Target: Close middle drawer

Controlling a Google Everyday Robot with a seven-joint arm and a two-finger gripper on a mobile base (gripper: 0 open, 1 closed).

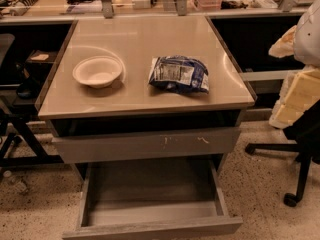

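Note:
The middle drawer (pixel 150 228) is pulled far out of the grey cabinet, low in the camera view. Its plain flat front is nearest me and its inside (pixel 150 191) looks empty. Above it sits the taller drawer front with pale scratch marks (pixel 145 144), pushed in. My arm shows at the right edge, and its cream-coloured end with the gripper (pixel 295 100) hangs to the right of the cabinet, well above tabletop height and apart from the drawer. The lowest drawer is out of view.
On the cabinet's top (pixel 140 91) stand a white bowl (pixel 97 71) at the left and a blue chip bag (pixel 179 74) at the middle right. An office chair base (pixel 295 176) stands on the floor at the right. Dark chair legs (pixel 15 144) are at the left. A cluttered counter runs behind.

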